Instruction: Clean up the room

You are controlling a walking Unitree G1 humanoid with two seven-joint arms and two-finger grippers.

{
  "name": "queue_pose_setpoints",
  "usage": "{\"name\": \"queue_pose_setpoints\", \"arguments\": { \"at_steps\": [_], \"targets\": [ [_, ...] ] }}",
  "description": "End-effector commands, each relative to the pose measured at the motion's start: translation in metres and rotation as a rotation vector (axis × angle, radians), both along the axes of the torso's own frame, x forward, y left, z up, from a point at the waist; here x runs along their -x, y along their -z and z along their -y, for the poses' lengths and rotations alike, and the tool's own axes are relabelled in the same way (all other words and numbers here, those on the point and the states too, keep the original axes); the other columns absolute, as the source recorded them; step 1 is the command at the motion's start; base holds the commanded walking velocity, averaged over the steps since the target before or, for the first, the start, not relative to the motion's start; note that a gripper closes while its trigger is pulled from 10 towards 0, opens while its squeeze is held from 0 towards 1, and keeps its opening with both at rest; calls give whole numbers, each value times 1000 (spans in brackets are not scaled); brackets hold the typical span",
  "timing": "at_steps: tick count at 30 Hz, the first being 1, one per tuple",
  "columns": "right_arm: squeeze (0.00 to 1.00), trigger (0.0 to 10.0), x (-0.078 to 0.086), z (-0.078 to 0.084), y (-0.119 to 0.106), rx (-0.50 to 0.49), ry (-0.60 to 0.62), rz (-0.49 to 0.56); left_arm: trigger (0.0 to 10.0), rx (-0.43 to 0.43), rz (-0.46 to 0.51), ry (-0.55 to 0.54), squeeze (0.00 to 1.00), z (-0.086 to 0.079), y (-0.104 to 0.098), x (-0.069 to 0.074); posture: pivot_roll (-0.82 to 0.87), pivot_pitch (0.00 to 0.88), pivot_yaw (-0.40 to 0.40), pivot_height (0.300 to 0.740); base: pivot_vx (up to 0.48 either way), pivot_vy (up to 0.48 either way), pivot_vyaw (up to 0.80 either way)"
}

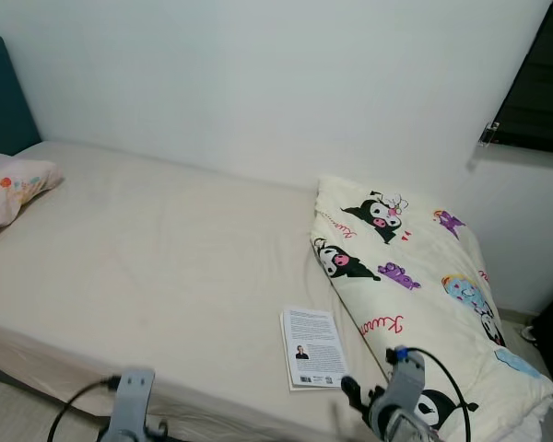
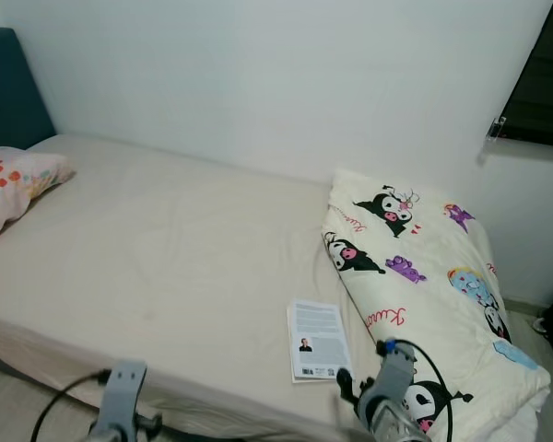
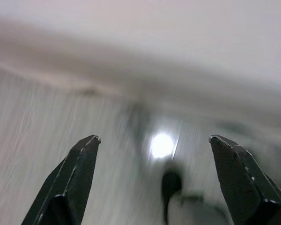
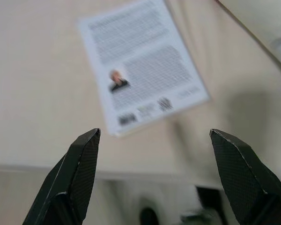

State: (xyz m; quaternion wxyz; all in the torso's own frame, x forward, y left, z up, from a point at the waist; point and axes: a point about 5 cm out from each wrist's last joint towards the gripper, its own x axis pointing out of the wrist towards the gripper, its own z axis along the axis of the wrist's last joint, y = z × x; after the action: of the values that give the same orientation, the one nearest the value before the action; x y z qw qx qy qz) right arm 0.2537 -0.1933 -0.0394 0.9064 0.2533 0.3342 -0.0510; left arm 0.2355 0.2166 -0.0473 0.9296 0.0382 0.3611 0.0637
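Note:
A white book (image 1: 312, 347) lies back cover up near the front edge of the beige bed (image 1: 157, 258), just left of a folded cartoon-print duvet (image 1: 415, 285). My right gripper (image 4: 155, 176) hangs open above the bed's front edge, with the book (image 4: 141, 63) a short way beyond its fingertips and nothing between them. The right arm (image 1: 396, 396) rises at the lower right of the head view, close to the book. My left gripper (image 3: 154, 180) is open over blurred floor, its arm (image 1: 129, 405) low at the front left.
A pink patterned pillow (image 1: 7, 189) lies at the head of the bed by a teal headboard (image 1: 2, 97). A white wall runs behind the bed. A dark window (image 1: 539, 83) sits at the upper right, and pale floor (image 1: 9, 405) shows below the mattress.

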Motion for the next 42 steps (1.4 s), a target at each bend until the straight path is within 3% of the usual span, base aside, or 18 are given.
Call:
{"name": "queue_pose_setpoints", "arguments": {
  "at_steps": [1,5,9,17,19,24,31,35,42],
  "targets": [
    [0,10000,-2,0,-2,-34,25,15,10000,23,33,-30,0,-5,-4,-4,98,2,-56,650,0,0,0],
    [0,10000,-13,-2,-10,-88,44,66,10000,64,94,-56,0,-3,-13,-15,97,8,-52,635,0,0,0],
    [0,10000,-22,-5,-18,-137,58,109,10000,57,103,-42,0,-1,-13,-15,98,15,-48,620,0,0,0],
    [0,10000,-34,-6,-29,-200,100,169,10000,53,106,-29,0,0,-10,-10,109,34,-42,595,0,0,0],
    [0,10000,-42,-4,-38,-246,136,217,10000,38,87,-5,0,-2,-6,-3,117,52,-31,580,0,0,0],
    [0,10000,-45,-2,-40,-264,176,230,10000,27,73,18,0,-6,-2,5,133,78,-15,560,0,0,0],
    [0,10000,-43,5,-39,-253,243,220,10000,-2,51,63,0,-12,2,14,152,111,-2,535,0,0,0],
    [0,10000,-33,15,-30,-218,322,163,10000,-14,34,79,0,-17,4,21,161,136,6,525,0,0,0],
    [0,10000,-10,45,-17,-138,505,86,10000,-21,-9,134,0,-14,11,32,148,150,11,525,0,0,0]
  ]
}}
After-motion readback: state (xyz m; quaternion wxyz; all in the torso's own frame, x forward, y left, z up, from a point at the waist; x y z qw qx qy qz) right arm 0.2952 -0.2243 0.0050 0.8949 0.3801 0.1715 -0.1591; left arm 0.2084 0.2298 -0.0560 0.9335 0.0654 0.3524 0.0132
